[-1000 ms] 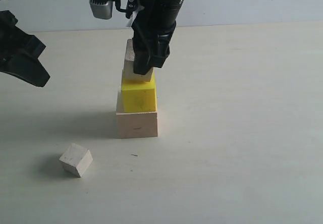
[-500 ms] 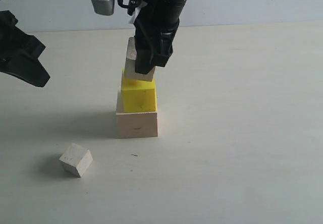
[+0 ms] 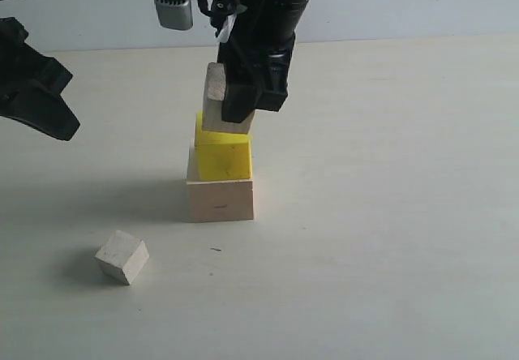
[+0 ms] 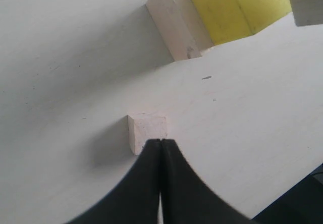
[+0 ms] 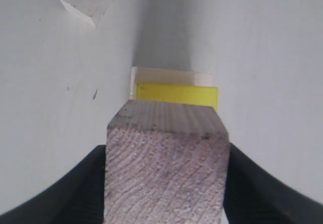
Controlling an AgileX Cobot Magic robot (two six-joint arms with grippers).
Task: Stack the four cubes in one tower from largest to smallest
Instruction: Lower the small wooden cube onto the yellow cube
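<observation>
The large pale wooden cube stands on the table with the yellow cube on top of it. My right gripper is shut on the tan wooden cube and holds it at the yellow cube's top face. I cannot tell whether they touch. In the right wrist view the tan cube fills the space between the black fingers, above the yellow cube. The smallest whitish cube lies alone at the front left. My left gripper is shut and empty, hovering over that whitish cube.
The left arm hangs at the far left edge of the exterior view, well away from the stack. A small dark speck lies on the table in front of the pale cube.
My right gripper has edged slightly to the right with the tan cube, staying over the yellow cube. The left arm and the whitish cube have not moved.
</observation>
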